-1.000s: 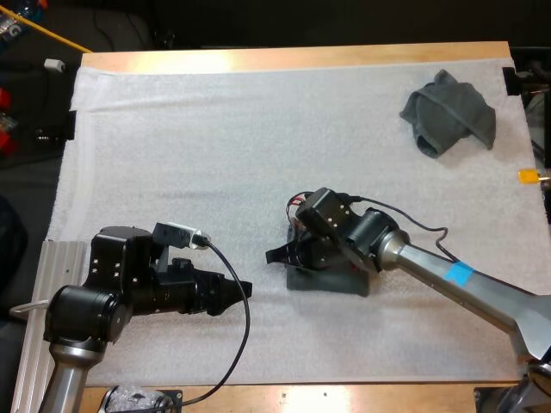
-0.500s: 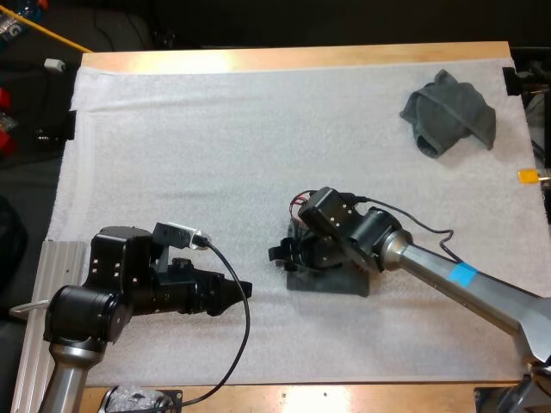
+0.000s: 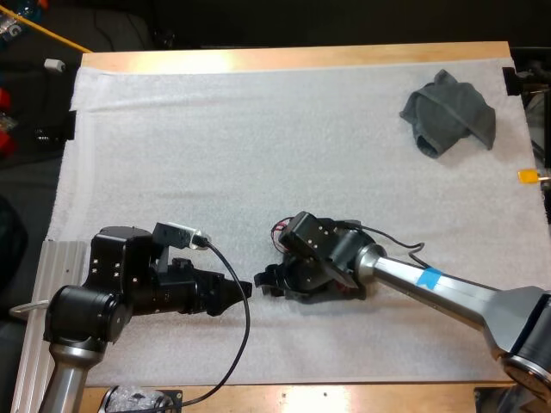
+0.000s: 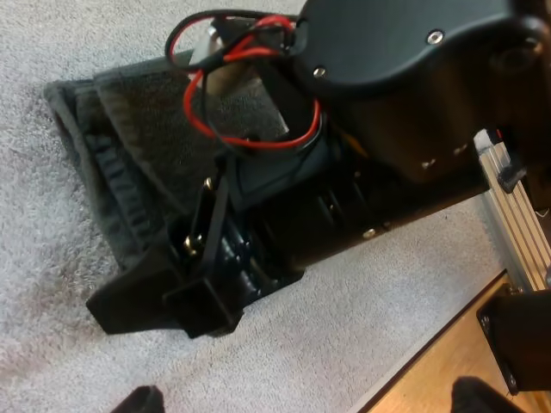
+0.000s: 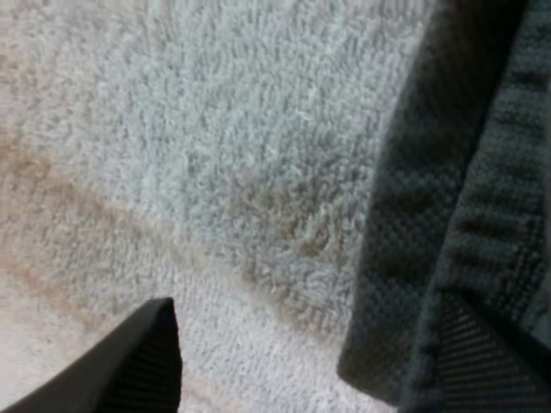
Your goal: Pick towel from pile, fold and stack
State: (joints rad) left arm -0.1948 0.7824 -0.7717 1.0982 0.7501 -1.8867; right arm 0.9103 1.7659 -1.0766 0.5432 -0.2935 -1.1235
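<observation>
The right claw [image 3: 267, 284] is spread. In the right wrist view its two black fingers [image 5: 146, 366] stand well apart, one above the bare white mat [image 5: 215, 155] and the other above the edge of the folded towel [image 5: 465, 172]. A corner of the cloth lies between them, and neither finger presses on it. The left wrist view shows this claw down low at that same corner, with the layered edges of the dark grey-green towel running back under the arm's wrist.

The left claw [image 3: 239, 290] is spread too. In its own wrist view the fingertips [image 4: 138, 403] sit far apart with nothing between them. In the high view it hangs high over the mat, pointed at the right claw, and the two tips look just beside each other. They do not touch.

The folded towel lies flat on the near middle of the mat, mostly covered by the right arm. The crumpled towel [image 3: 448, 112] sits in a heap near the mat's far right corner, well apart from both claws. The mat covers most of the wooden worktop [image 3: 301, 57].
</observation>
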